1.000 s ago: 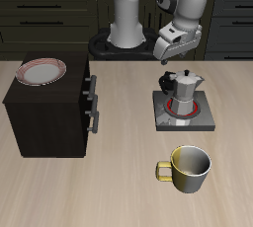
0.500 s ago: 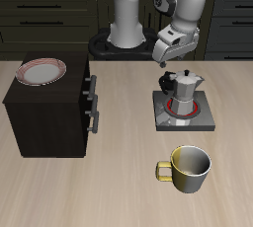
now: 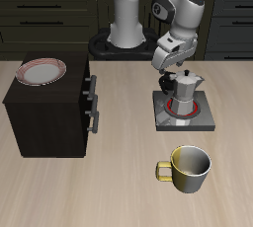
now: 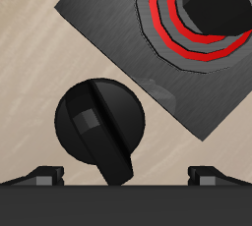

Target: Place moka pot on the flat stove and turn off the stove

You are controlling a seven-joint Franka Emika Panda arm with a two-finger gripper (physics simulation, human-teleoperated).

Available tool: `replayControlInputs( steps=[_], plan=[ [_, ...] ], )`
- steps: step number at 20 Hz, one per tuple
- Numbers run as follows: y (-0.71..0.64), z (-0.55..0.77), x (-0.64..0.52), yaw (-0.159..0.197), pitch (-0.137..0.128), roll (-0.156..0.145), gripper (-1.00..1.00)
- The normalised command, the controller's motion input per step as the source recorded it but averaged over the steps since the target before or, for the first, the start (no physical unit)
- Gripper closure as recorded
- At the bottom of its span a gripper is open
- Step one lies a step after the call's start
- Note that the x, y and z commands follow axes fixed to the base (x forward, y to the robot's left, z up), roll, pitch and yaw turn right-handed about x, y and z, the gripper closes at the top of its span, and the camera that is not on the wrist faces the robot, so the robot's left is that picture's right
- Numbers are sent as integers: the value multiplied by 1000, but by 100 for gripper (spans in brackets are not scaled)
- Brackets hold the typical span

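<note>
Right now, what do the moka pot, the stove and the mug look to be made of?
The moka pot looks like polished silver metal: faceted, with pale highlights and a dark handle, probably plastic. The flat stove reads as matte grey metal; its red ring looks lit. Its knob is matte black, perhaps plastic. The mug is glossy grey-white and yellow, ceramic or enamelled metal; I cannot tell which.

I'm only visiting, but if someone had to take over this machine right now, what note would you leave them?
End effector: open, empty, hanging over the stove knob, not touching it.
Moka pot: upright on the flat stove, on the burner ring, which glows red.
Done: pot placed.
Left: lower onto the knob, grip it, turn the stove off.
Nearby: grey-white and yellow mug, cabinet with a plate.
</note>
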Motion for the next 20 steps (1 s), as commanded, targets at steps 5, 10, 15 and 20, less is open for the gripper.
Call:
replayControlInputs(
  steps=[5,10,15,20],
  plan=[
    [122,-84,19,20,2,32,-100],
    [149,-295,15,14,47,28,-100],
    [120,-243,-84,-8,57,24,-100],
    [1,-290,-17,-5,71,35,-100]
  ],
)
